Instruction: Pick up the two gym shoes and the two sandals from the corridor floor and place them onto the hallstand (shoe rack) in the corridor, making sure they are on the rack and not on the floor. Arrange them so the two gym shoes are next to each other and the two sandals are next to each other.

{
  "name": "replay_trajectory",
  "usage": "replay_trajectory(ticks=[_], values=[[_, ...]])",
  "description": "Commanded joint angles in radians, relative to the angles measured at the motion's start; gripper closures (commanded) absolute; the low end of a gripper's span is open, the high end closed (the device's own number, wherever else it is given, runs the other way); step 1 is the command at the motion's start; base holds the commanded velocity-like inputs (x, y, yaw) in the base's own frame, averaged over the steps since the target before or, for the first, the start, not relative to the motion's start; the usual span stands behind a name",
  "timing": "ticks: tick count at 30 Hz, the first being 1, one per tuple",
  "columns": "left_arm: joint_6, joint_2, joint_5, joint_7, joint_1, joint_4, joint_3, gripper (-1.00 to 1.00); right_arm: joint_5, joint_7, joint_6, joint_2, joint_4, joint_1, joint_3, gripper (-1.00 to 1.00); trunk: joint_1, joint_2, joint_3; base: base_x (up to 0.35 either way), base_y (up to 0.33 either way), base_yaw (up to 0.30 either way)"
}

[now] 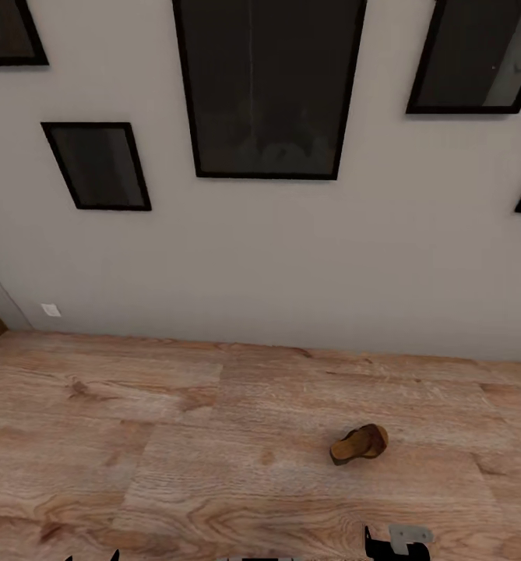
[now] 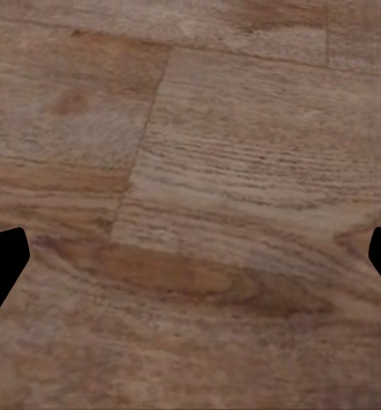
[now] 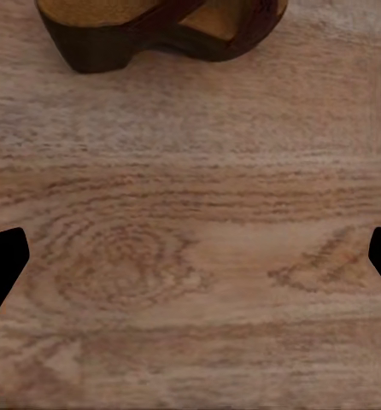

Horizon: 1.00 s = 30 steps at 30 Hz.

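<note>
One sandal (image 1: 359, 444) lies on the corridor floor (image 1: 174, 436), and every other place in this legend is given relative to it. Nearest the robot, the right gripper (image 1: 398, 541) hangs just short of the sandal and slightly to its right; in the right wrist view its two dark fingertips (image 3: 4, 265) stand far apart at the picture's edges over bare planks (image 3: 190, 256), so the jaws are spread and empty, with the sandal (image 3: 148, 30) ahead of them and not yet between them. The left gripper (image 2: 190, 265) is likewise spread wide and holds nothing, above bare boards (image 2: 208, 154), well to the left of the sandal. The sandal appears to rest upright on its sole, its dark sole edge (image 3: 96, 53) toward the right wrist camera. The step in hand is judged to be the approach for a pick: the right arm should advance until the sole sits between the fingers, descend low, and close across the narrow width rather than the length. Beyond the sandal rises a pale wall (image 1: 291, 257) with dark framed pictures (image 1: 268, 86).
</note>
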Motion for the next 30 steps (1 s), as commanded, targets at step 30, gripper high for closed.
replay_trajectory(ticks=[30], values=[[0.0,0.001,0.009,-0.018,0.0,0.0,0.001,-1.0,-0.008,-0.002,-0.003,0.0,0.002,0.0,0.009,-1.0,0.0,0.0,-0.001,-0.029,0.165,-0.267]])
